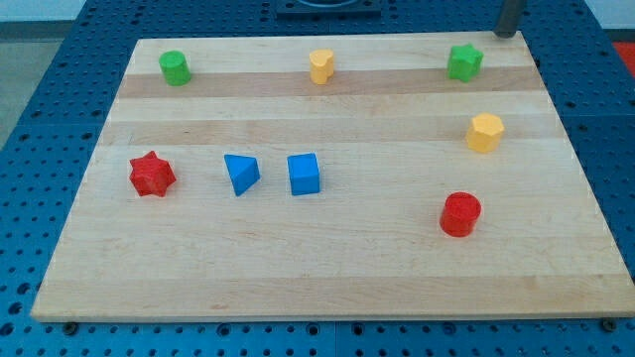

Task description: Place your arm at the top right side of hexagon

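Note:
The yellow hexagon (485, 132) lies near the board's right edge, a little above mid-height. My tip (505, 36) shows at the view's top right, at the board's top edge. It stands well above the hexagon and slightly to its right, apart from it. It is just up and right of the green star (463, 61), not touching it.
On the wooden board (317, 258) lie a green cylinder (175, 67) at top left, a second yellow block (320, 65) at top middle, a red star (152, 174), a blue triangle (241, 174), a blue cube (305, 174) and a red cylinder (460, 214).

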`<state>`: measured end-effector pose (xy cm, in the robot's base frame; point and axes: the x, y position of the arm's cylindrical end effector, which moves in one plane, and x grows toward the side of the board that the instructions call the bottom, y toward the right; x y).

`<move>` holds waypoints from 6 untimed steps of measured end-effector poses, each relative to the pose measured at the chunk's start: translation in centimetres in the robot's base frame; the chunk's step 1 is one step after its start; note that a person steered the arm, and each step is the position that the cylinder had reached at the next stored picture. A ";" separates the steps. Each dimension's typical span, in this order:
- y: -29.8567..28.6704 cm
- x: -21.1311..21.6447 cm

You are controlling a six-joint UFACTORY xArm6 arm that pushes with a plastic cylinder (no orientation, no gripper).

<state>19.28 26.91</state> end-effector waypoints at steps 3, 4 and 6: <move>3.6 9.2; 3.6 15.0; -1.8 16.7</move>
